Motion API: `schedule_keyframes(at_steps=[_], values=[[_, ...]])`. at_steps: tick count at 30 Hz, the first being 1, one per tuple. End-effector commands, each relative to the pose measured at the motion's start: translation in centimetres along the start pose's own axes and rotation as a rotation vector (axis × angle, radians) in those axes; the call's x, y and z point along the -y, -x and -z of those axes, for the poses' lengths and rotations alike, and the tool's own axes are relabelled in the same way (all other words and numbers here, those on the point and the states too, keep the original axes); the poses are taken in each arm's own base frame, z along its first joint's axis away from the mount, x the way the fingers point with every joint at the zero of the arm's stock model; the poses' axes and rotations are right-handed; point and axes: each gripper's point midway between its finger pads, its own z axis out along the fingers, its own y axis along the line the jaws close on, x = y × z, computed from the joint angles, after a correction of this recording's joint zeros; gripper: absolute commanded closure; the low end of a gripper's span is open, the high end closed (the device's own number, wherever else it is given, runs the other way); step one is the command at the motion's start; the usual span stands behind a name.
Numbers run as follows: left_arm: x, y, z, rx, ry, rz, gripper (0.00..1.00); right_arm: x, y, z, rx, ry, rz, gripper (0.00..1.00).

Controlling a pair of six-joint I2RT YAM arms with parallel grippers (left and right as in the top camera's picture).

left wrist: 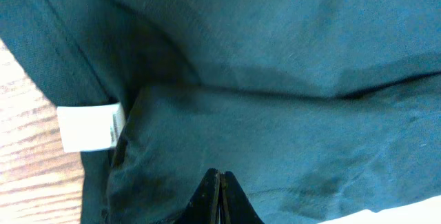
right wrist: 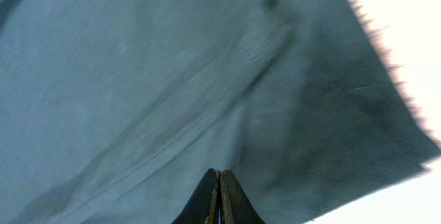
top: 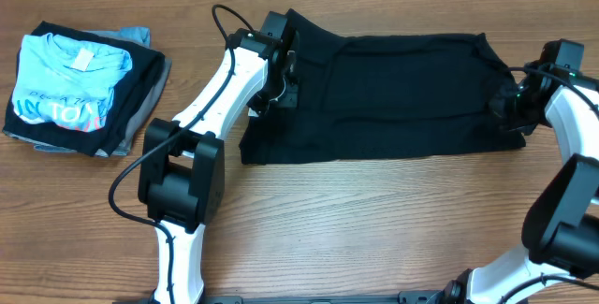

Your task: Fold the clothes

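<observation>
The plain black short-sleeved T-shirt [top: 393, 98] of soft thin fabric lies as a wide band across the far middle of the brown wooden table [top: 374, 220]. A small white label [left wrist: 89, 127] sticks out at its hem in the left wrist view. The left gripper [top: 288, 75] sits at the shirt's left end, the right gripper [top: 510, 108] at its right end. Each pair of fingers is pressed together, empty above the fabric, whose creases run towards the tips. Well apart to the left, a folded light blue T-shirt [top: 70, 79] with lettering tops a small stack of dark and grey garments [top: 154, 75].
</observation>
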Motion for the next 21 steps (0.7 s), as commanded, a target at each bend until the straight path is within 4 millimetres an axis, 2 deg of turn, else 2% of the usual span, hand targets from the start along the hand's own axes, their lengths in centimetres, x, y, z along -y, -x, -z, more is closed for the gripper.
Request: schedule_keyframes(at_steps=[1, 5, 8, 9, 11, 15, 21], values=[[0.9, 0.8, 0.8, 0.039, -0.045, 0.001, 0.96, -4.7, -2.4, -1.7, -0.103, 0.221, 0.161, 0.96], [0.8, 1.0, 0.8, 0.046, -0.042, 0.0, 0.95, -7.1, -4.6, -3.4, -0.152, 0.24, 0.347, 0.96], [0.7, 1.0, 0.8, 0.048, -0.035, 0.0, 0.85, -9.1, -6.4, -4.1, -0.183, 0.257, 0.47, 0.96], [0.7, 1.0, 0.8, 0.049, -0.032, 0.0, 0.82, -10.0, -7.2, -4.2, -0.192, 0.267, 0.525, 0.96], [0.6, 1.0, 0.8, 0.048, -0.032, 0.001, 0.67, -11.6, -8.5, -4.3, -0.204, 0.281, 0.609, 0.96], [0.6, 1.0, 0.8, 0.049, -0.031, 0.001, 0.5, -14.2, -10.9, -4.8, -0.21, 0.273, 0.762, 0.96], [0.5, 1.0, 0.8, 0.044, -0.031, 0.004, 0.55, -15.6, -12.6, -6.1, -0.211, 0.209, 0.856, 0.96]])
